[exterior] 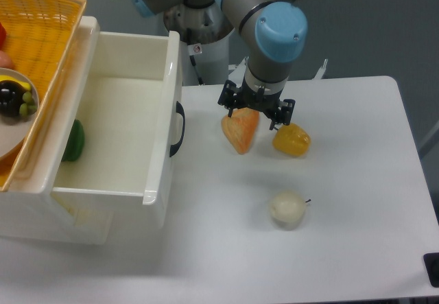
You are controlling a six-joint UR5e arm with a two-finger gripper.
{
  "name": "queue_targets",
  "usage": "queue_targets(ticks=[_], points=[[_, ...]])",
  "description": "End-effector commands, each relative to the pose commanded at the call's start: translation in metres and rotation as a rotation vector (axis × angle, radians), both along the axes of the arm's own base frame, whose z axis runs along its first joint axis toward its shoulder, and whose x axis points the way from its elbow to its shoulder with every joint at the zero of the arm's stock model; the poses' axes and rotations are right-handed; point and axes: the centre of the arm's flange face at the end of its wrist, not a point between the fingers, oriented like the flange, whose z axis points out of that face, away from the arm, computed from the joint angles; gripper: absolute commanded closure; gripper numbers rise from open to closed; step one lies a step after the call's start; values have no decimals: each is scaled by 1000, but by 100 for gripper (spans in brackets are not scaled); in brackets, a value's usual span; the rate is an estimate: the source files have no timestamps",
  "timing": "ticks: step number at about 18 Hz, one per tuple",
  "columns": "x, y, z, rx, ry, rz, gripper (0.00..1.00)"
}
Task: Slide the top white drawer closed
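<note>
The top white drawer [120,122] stands pulled far out to the right of the cabinet, its inside showing. Its curved black handle [178,129] sits on the front panel, facing the table. A green object [74,141] lies inside at the drawer's left edge, partly under the basket. My gripper [256,110] hangs to the right of the handle, apart from it, pointing down over an orange wedge-shaped fruit [240,132]. Its fingers stand spread and hold nothing.
An orange wicker basket [41,26] rests on the cabinet top at upper left, holding a plate [10,136] with dark and green fruit. A yellow pepper [291,141] and a pale round fruit [287,208] lie on the white table [357,201]. A black object [433,268] sits at the right edge.
</note>
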Motion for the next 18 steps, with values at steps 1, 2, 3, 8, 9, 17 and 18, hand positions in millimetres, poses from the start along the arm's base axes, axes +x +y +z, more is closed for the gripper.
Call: queue_targets(ticks=[1, 2, 3, 8, 9, 17, 18], points=[[-2, 1, -4, 3, 12, 33, 0], [-3, 2, -7, 7, 19, 60, 0], [-4, 4, -10, 9, 26, 72, 0], [-2, 15, -21, 8, 29, 69, 0], [-1, 17, -26, 1, 20, 69, 0], [10, 39, -65, -30, -28, 31, 0], [11, 39, -66, -31, -29, 31, 0]])
